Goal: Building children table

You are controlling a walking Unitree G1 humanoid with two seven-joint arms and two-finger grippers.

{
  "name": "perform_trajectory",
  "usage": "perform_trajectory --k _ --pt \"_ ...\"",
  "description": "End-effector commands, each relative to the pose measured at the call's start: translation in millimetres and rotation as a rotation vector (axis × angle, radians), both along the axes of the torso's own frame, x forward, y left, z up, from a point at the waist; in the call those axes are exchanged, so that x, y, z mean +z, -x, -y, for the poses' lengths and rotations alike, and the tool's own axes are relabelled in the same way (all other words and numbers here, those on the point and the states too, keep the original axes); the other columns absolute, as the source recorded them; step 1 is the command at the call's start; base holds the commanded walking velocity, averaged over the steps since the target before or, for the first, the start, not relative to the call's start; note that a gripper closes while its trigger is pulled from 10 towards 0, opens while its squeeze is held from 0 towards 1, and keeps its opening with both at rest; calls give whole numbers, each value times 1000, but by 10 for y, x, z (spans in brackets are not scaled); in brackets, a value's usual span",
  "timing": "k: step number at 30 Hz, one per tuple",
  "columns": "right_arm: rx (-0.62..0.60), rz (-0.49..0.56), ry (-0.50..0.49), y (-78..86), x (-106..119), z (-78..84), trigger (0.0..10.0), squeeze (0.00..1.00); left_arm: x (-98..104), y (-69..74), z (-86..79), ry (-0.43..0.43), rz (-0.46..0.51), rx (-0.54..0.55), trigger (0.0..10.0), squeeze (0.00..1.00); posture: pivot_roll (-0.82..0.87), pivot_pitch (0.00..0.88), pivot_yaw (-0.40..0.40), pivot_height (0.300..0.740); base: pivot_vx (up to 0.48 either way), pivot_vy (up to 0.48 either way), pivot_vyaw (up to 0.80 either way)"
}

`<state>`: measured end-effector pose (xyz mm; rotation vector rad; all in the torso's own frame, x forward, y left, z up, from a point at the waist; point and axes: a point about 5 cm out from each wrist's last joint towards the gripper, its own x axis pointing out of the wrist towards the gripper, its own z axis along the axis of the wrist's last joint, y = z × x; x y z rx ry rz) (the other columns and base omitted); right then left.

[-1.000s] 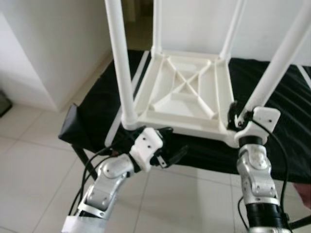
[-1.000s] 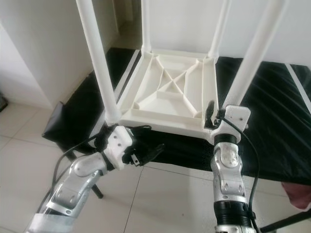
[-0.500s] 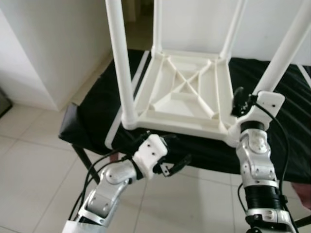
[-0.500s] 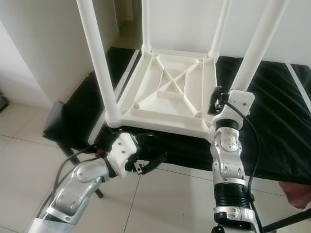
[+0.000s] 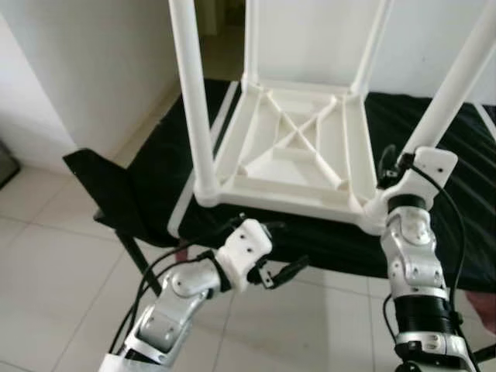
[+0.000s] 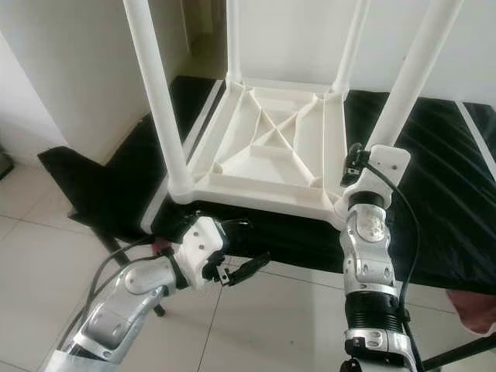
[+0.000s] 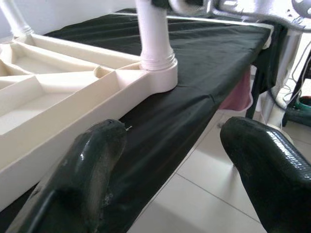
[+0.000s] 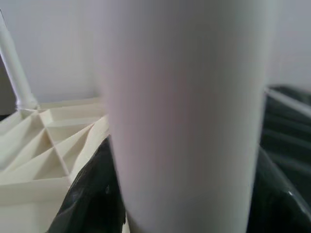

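Nearest, the left gripper point(image 6: 236, 273) hangs over the tiled floor point(image 5: 46, 248) with its jaws released and holding nothing, just short of the worktop's black-draped edge point(image 5: 310, 240). Beyond them the white children's table point(image 5: 294, 155) lies upside down on that worktop, its ribbed underside facing up. The right gripper point(image 5: 391, 167) is up at the near right leg point(image 6: 407, 85), just above its corner socket; its jaws sit either side of the leg, which blurs across the right wrist view, so whether they press it cannot be told. All four legs are cut off at the top. Far back stands a white wall point(image 6: 70, 70).
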<state>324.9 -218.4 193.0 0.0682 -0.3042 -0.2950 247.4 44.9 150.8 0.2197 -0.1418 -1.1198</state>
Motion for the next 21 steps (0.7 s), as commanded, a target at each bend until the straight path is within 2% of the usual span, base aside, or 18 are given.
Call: perform_trajectory --k 1,6,10,11,16,18,19,20,21 --pt "59 7 -79 -18 18 -34 10000 0 -4 62 42 -27 -14 -73 10000 0 20 27 9 740 0 0 0" --pt "78 10 -90 -23 34 -28 10000 0 -2 73 50 -27 -17 -76 10000 0 22 25 7 740 0 0 0" --pt "127 28 -190 -41 66 -23 10000 0 -6 80 54 -29 -24 -78 10000 0 24 20 3 740 0 0 0" --pt "127 28 -190 -41 66 -23 10000 0 -6 80 54 -29 -24 -78 10000 0 24 20 3 740 0 0 0" --pt "180 51 -386 -54 76 -16 10000 0 3 90 58 -29 -35 -78 10000 0 26 15 2 740 0 0 0" --pt "183 54 -409 -54 74 -10 10000 0 3 92 58 -28 -37 -79 10000 0 26 15 2 740 0 0 0" --pt "200 59 -480 -57 63 -1 10000 0 6 93 59 -28 -38 -79 10000 0 27 17 0 740 0 0 0" --pt "200 59 -480 -57 63 -1 10000 0 6 93 59 -28 -38 -79 10000 0 27 17 0 740 0 0 0" --pt "220 72 -555 -57 54 13 10000 0 7 95 60 -28 -39 -79 10000 0 27 17 0 740 0 0 0"
